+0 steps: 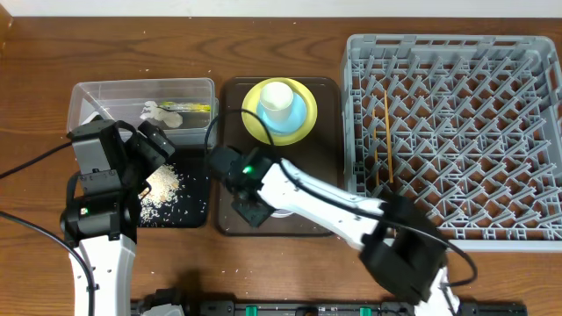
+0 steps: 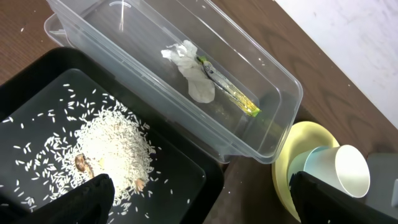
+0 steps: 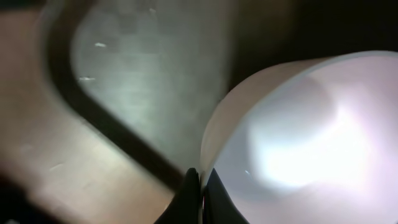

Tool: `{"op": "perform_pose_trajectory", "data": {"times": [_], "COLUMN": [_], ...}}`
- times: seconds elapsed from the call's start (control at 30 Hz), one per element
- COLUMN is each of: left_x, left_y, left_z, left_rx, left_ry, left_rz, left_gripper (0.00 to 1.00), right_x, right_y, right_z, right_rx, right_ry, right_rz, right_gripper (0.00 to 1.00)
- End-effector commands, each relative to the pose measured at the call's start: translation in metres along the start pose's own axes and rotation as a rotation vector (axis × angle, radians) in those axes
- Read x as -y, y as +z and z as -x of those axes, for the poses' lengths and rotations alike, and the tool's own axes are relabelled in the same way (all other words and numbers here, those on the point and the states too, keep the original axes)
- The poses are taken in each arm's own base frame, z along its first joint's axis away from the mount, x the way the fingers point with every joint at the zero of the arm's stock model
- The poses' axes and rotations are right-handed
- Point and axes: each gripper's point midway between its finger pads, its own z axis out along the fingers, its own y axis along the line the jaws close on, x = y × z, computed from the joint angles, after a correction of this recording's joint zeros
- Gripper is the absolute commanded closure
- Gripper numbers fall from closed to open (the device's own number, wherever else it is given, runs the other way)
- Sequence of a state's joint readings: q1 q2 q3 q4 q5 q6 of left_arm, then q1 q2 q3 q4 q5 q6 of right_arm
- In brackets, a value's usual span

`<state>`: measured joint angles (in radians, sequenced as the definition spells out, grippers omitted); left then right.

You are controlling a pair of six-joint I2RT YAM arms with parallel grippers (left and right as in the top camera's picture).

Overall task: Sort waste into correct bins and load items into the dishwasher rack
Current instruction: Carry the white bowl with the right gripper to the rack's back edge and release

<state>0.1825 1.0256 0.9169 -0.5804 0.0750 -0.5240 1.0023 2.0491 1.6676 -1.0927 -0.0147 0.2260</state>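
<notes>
R jaws clenched on white bowl (image 3: 298, 137) rim; prob. stiff, slick, fragile, light, so rim pinch apt. L jaws released.

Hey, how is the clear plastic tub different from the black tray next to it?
The clear tub is see-through and deep-walled; the black tray is opaque and shallow. The tub holds a crumpled tissue and a snack wrapper; the tray holds loose rice. Both are rectangular, similar in footprint, and sit side by side.
</notes>
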Motion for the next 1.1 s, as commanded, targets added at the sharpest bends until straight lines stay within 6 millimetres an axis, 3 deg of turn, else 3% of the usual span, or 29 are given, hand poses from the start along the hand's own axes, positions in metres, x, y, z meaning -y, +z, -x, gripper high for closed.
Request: {"op": "perform_pose_trajectory", "data": {"times": [0.0, 0.3, 0.4, 0.57, 0.67, 0.83, 1.07], "left_x": [0.002, 0.002, 0.002, 0.002, 0.002, 0.002, 0.002], "left_y": [-0.004, -0.004, -0.004, -0.004, -0.004, -0.004, -0.004], "left_z": [0.008, 0.008, 0.008, 0.008, 0.008, 0.008, 0.008], "left_rx": [0.019, 0.019, 0.019, 0.019, 0.019, 0.019, 0.019], "left_ry": [-0.001, -0.001, -0.001, -0.001, -0.001, -0.001, -0.001], "left_rz": [-0.002, -0.002, -0.002, -0.002, -0.002, -0.002, -0.002], "left_gripper": [0.06, 0.06, 0.07, 0.06, 0.06, 0.07, 0.06], "right_x": [0.016, 0.101, 0.137, 0.191, 0.222, 0.256, 0.301], "right_y": [-0.076, -0.186, -0.214, -0.245, -0.261, -0.278, -0.253], "right_z": [0.022, 0.026, 0.032, 0.036, 0.034, 0.029, 0.030], "right_rx": [0.179, 0.468, 0.588, 0.752, 0.854, 1.006, 1.083], "right_ry": [0.048, 0.184, 0.219, 0.252, 0.240, 0.131, 0.085], "right_rz": [0.050, 0.137, 0.221, 0.410, 0.533, 0.724, 0.890], "right_gripper": [0.99, 0.99, 0.99, 0.99, 0.99, 0.99, 0.99]}}
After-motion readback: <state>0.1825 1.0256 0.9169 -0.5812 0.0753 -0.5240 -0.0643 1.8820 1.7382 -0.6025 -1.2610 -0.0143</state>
